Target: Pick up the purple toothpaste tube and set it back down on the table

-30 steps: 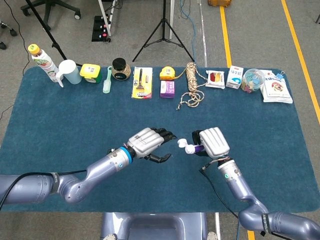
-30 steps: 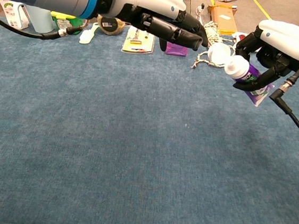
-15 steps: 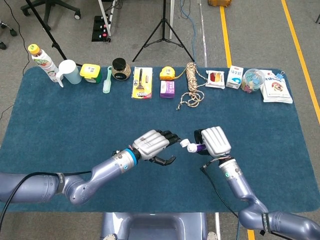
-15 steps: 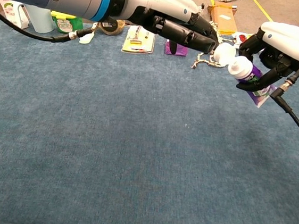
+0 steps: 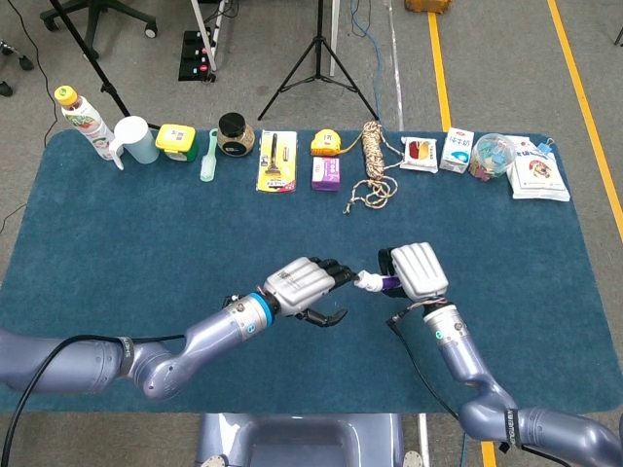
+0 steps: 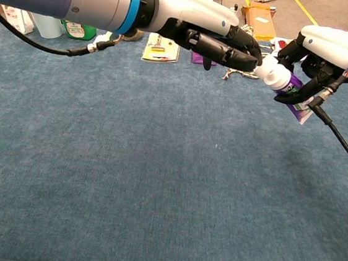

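Note:
The purple toothpaste tube has a white cap and is lifted above the blue table, cap pointing toward my left hand. My right hand grips the tube's purple body from above, with its fingers curled around it. My left hand reaches in from the left with its fingers stretched out. Its fingertips are right at the white cap and seem to touch it. The left thumb hangs lower, apart from the cap. The tube's tail sticks out under the right hand.
A row of items lines the table's far edge: a bottle, a cup, a jar, a yellow card pack, a purple box, a rope coil, small boxes and a white packet.
My left hand has moved right, closing the gap until its fingertips reach the tube's cap. My right hand has kept the tube nearly still, shifting slightly left.

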Motion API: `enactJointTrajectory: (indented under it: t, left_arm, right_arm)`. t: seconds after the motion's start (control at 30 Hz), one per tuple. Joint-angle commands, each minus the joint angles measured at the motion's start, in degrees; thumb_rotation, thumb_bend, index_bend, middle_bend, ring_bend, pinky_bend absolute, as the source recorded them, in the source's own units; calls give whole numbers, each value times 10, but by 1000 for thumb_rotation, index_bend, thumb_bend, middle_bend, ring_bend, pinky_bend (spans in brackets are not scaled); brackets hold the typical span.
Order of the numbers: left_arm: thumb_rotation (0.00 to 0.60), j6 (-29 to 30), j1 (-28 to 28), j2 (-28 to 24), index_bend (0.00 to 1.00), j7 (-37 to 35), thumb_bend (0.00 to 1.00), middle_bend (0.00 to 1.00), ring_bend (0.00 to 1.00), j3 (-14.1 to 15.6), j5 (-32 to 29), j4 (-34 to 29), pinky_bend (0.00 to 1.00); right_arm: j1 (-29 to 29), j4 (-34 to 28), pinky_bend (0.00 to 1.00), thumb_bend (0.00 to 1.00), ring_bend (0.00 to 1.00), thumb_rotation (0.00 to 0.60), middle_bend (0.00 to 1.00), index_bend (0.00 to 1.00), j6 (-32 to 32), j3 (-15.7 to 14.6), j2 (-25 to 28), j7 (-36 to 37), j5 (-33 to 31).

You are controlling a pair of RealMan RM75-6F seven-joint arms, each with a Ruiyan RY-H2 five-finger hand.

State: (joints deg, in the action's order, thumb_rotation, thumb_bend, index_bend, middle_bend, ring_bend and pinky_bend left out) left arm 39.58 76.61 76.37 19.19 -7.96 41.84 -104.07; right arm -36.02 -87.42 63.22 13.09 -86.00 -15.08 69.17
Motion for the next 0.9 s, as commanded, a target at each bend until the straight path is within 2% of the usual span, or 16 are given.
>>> enactJointTrajectory:
  t: [0.03, 0.3, 0.5, 0.67, 0.83, 0.9]
  left_arm:
    - [118, 5, 4, 4, 72, 5, 410, 136, 106, 2, -3, 1, 211]
    - [118, 49, -1, 3, 59, 24, 410, 112, 105, 6, 6, -12, 211]
    - [118, 131, -41, 12, 23, 35, 410, 13, 56, 10, 62, -10, 211]
    - [116, 159, -66, 31, 0, 27, 410, 0, 1, 10, 99, 5, 203]
    - [78, 154, -78, 48, 0, 22, 397, 0, 0, 10, 122, 22, 42]
    - [61, 150, -80, 53, 0, 22, 370, 0, 0, 8, 124, 26, 11]
  right_arm:
    - [-1, -4, 984, 271, 881, 600, 794, 770, -1, 3, 0, -6, -9]
    - [-1, -7, 983, 271, 881, 600, 795, 770, -7, 7, -2, -11, -33]
    - [0, -28, 983, 271, 881, 600, 794, 770, -30, 16, 4, 11, -76]
    - [-3, -46, 984, 271, 881, 600, 794, 769, -46, 22, 8, 18, -107]
    - [-11, -67, 984, 272, 882, 600, 795, 769, -66, 31, 11, 24, -146]
    - [-15, -70, 985, 271, 882, 600, 795, 769, -68, 32, 12, 18, -155]
